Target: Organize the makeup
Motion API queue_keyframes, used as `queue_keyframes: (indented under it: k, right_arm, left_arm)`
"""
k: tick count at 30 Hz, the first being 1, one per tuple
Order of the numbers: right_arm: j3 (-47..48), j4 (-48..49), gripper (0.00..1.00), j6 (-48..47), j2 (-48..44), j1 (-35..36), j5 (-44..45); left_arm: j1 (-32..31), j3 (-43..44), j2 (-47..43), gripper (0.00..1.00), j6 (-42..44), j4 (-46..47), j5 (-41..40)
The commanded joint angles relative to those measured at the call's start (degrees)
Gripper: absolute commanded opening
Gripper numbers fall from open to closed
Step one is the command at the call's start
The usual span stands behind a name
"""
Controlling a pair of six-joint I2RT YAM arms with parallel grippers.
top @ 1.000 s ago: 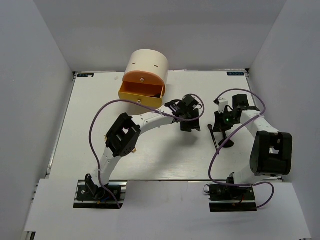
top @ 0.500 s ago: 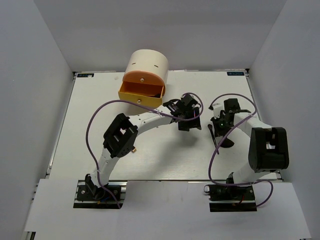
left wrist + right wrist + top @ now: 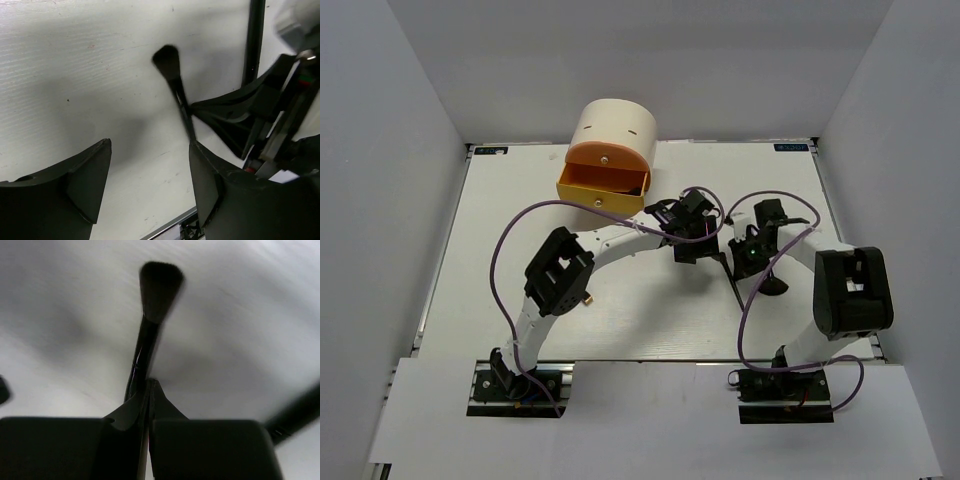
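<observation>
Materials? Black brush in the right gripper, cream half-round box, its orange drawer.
The thin black makeup brush: faintly glinting handle, likely lacquered plastic or wood; soft matte bristle head. The cream half-round box: smooth matte shell, probably plastic. Its orange pulled-out drawer: same moulded look, likely plastic.

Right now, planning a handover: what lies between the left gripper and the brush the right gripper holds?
Nothing: the left wrist view shows only bare table between the open left gripper and the brush.

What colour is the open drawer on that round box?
Orange-yellow; the drawer shows best from the top camera.
</observation>
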Motion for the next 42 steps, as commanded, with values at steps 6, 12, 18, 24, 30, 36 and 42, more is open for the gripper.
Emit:
queue_keyframes:
  k: [6, 12, 18, 24, 30, 36, 42]
  right_arm:
    - [7.5, -6.3, 0.0, 5.0, 4.2, 2.5, -15.9]
    - [9.5, -6.2, 0.0, 6.3, 3.9, 2.0, -18.4]
    - [11.3, -1.0, 0.0, 10.7, 1.7, 1.1, -9.5]
    - [13.7, 3.0, 0.0, 15.9, 0.9, -0.6, -2.7]
    - [13.7, 5.0, 0.46, 17.3, -2.0, -2.9, 0.3]
    - [10.5, 7.4, 0.46, 18.2, -4.9, -5.4, 0.6]
    - [7.7, 10.6, 0.45, 19.3, -6.5, -6.9, -1.9]
  left_arm:
    - [0.0, -1.1, -5.1, 0.72, -0.5, -0.2, 0.6]
    - [0.0, -0.8, -4.4, 0.7, -2.4, -2.7, 0.5]
    - [0.0, 2.7, -3.5, 0.66, -7.1, -11.8, -1.2]
    - [-1.1, 3.2, -3.2, 0.66, -14.7, -14.7, 0.6]
    - [-2.1, 11.7, 4.1, 0.66, -17.3, -16.9, 2.1]
    - [-2.1, 14.7, 8.1, 0.61, -19.3, -20.1, 3.4]
    - [-2.7, 16.5, 10.5, 0.56, -20.3, -20.2, 4.3]
